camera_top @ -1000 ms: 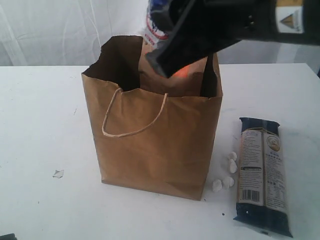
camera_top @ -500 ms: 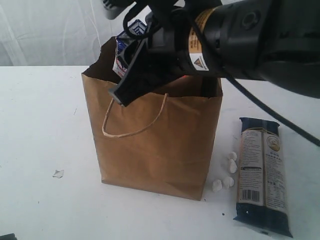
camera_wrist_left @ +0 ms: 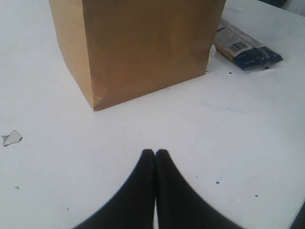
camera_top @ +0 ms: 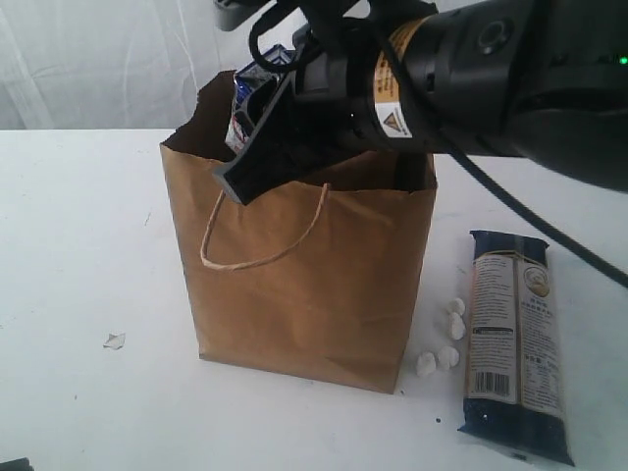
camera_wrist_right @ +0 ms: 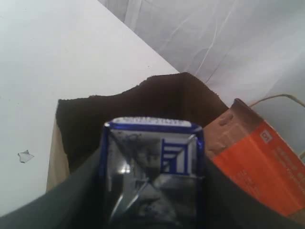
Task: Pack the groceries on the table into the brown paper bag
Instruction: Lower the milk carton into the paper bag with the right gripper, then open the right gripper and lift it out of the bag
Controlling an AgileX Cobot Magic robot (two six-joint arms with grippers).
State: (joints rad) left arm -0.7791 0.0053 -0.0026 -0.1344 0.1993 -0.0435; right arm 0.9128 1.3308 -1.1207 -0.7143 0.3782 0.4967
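Note:
The tall brown paper bag stands open on the white table. Over its mouth my right gripper is shut on the small blue-white carton, tilted down into the opening. In the right wrist view the carton sits between the fingers above the dark inside of the bag, next to the brown pouch with orange label standing inside. The long dark-blue noodle packet lies on the table right of the bag. My left gripper is shut, empty, low over the table in front of the bag.
Several small white lumps lie between the bag and the noodle packet. A small white scrap lies left of the bag; the same scrap shows in the left wrist view. A white curtain hangs behind the table.
My right gripper has swung left and down with the carton, from above the bag's back right to its mouth at the left. Over the last half second it barely moved.

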